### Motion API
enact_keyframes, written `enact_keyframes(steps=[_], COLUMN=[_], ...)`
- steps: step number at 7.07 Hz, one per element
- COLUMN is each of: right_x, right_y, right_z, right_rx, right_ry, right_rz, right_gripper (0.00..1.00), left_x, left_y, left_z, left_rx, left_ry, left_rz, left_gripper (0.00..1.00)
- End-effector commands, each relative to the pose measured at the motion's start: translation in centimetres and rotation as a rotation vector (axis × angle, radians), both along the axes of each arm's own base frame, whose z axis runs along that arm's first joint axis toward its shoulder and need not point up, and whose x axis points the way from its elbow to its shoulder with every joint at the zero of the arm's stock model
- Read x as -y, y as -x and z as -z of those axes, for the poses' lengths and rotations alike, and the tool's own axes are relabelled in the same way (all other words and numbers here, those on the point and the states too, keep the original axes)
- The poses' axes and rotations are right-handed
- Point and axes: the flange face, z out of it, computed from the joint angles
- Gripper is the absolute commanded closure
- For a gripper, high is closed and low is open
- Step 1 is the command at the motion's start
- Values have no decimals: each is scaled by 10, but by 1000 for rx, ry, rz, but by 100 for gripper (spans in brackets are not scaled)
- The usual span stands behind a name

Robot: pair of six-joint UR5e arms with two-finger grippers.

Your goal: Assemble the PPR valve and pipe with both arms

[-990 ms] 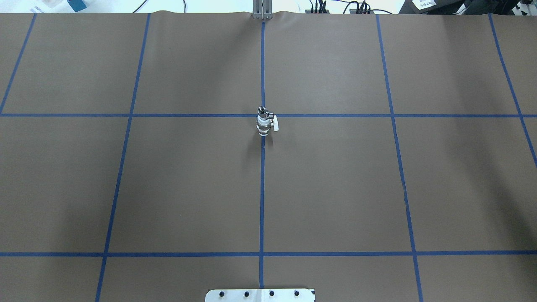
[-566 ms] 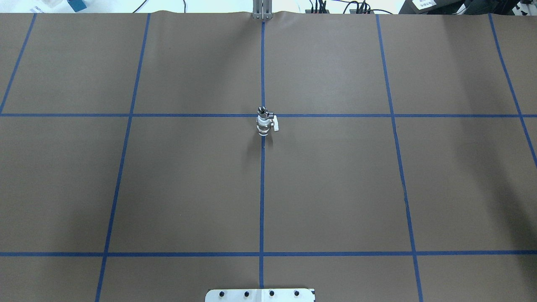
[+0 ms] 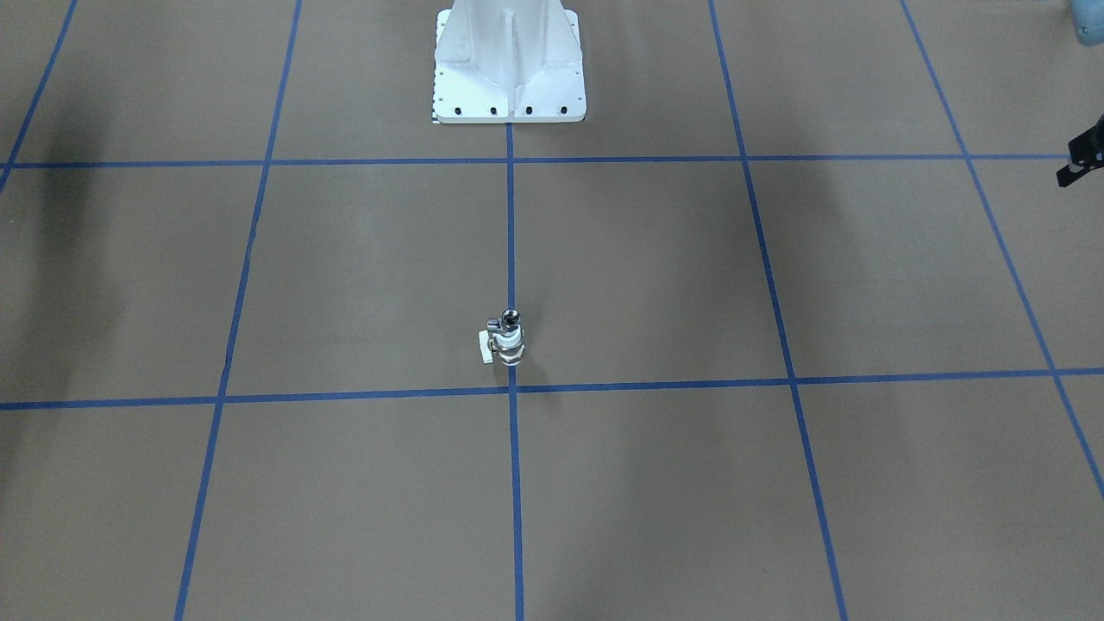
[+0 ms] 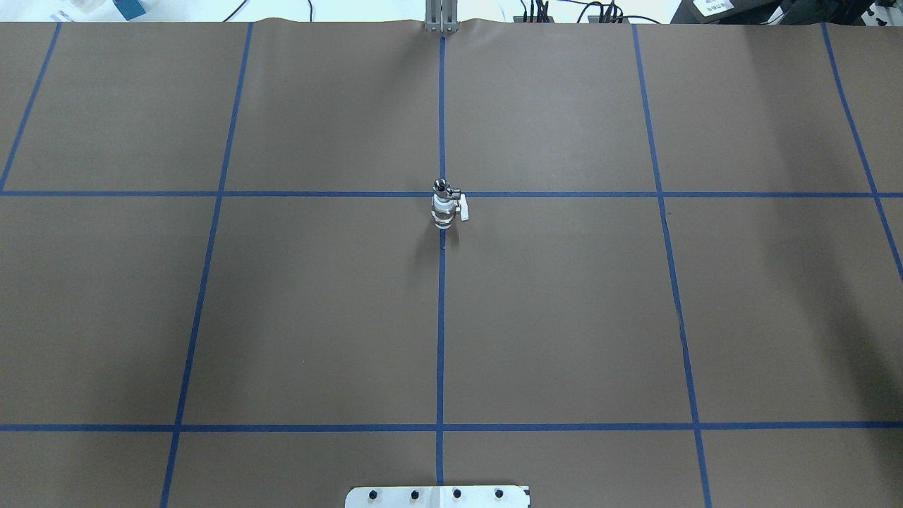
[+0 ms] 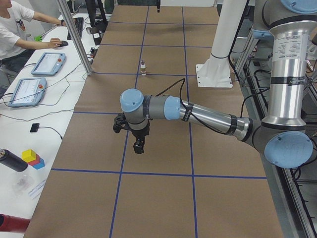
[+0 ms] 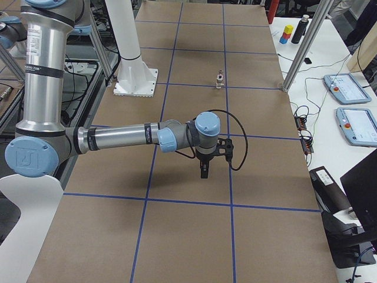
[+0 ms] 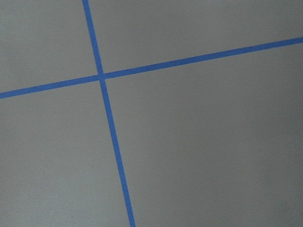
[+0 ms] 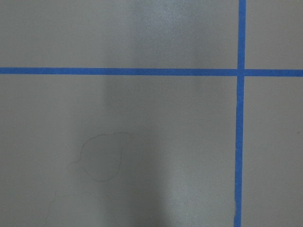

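The PPR valve (image 4: 443,210), with white rings and a white side lever, stands upright on the brown table at the middle grid crossing. The chrome pipe (image 4: 441,187) sits on its top end, joined to it. Both also show in the front-facing view, the valve (image 3: 507,347) with the pipe (image 3: 511,319) on top. My left gripper (image 5: 138,147) hangs well above the table, far from them; only its edge (image 3: 1082,159) shows in the front-facing view. My right gripper (image 6: 204,171) hangs likewise at the other end. I cannot tell whether either is open or shut. Both wrist views show only table.
The robot's white pedestal (image 3: 509,69) stands on the near centre line. Blue tape lines (image 4: 440,317) grid the brown cover. An aluminium post (image 5: 74,37), tablets (image 5: 48,63) and a seated operator (image 5: 12,29) are along the far side.
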Motion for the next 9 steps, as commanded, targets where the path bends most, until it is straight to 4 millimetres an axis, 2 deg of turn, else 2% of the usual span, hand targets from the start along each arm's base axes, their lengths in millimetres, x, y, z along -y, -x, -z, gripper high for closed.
enact_keyframes(steps=[1,5,6,9], right_x=[0,2,2,1], right_y=[0,0,-1,-1], right_z=[0,6,6,8], right_rx=[0,3,3,5], right_ry=[1,-20,-17,-21], right_rz=[-2,5,1,1], right_gripper=[1,1,1,1], left_x=[-16,-19,-21,-22], left_y=[24,29,38,39], left_z=[-23,-20,-2,0], left_rx=[1,3,2,3], left_ry=[41,44,8,5], left_rz=[46,63,84,86], left_gripper=[1,0,0,0])
